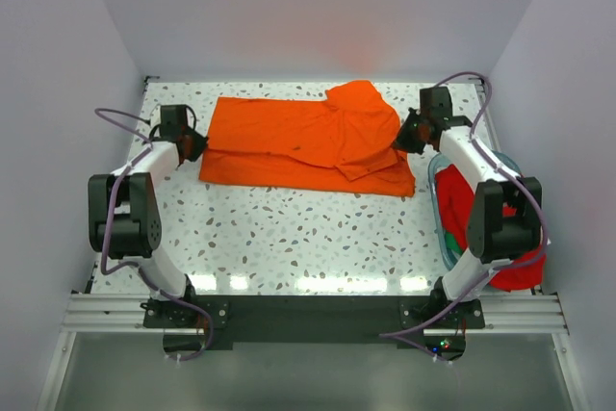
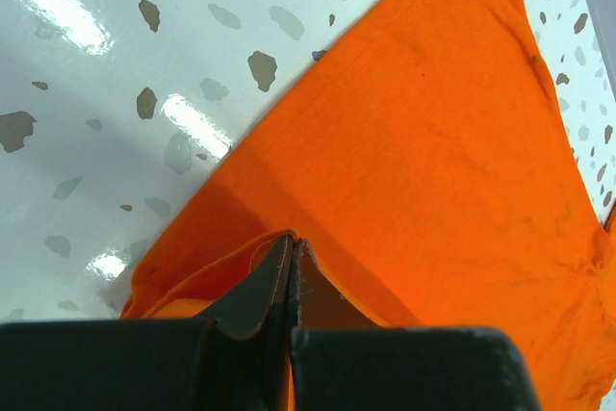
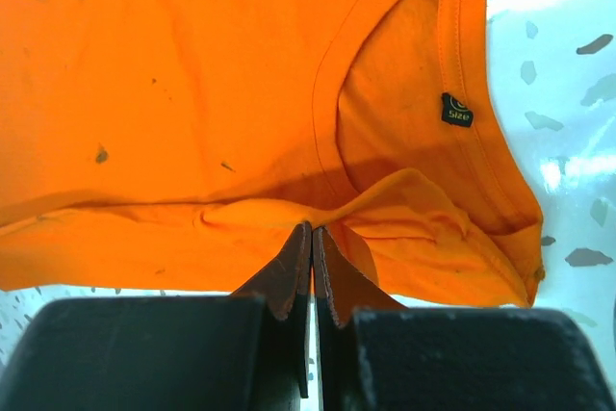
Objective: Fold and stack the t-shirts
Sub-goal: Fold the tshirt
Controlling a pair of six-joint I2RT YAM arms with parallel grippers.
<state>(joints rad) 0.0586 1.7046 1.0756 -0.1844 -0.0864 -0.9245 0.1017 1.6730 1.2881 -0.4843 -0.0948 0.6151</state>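
Where it bunches, soft orange t-shirt [image 1: 289, 141]

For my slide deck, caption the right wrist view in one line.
Right gripper, jaws pinching a fold of the orange t-shirt near its collar on the speckled table.

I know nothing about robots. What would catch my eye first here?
A bright orange t-shirt sprawls across the far half of the speckled table. The left arm and right arm each pinch one end of it in shut jaws. At the right edge, a red t-shirt sits in a clear bin.
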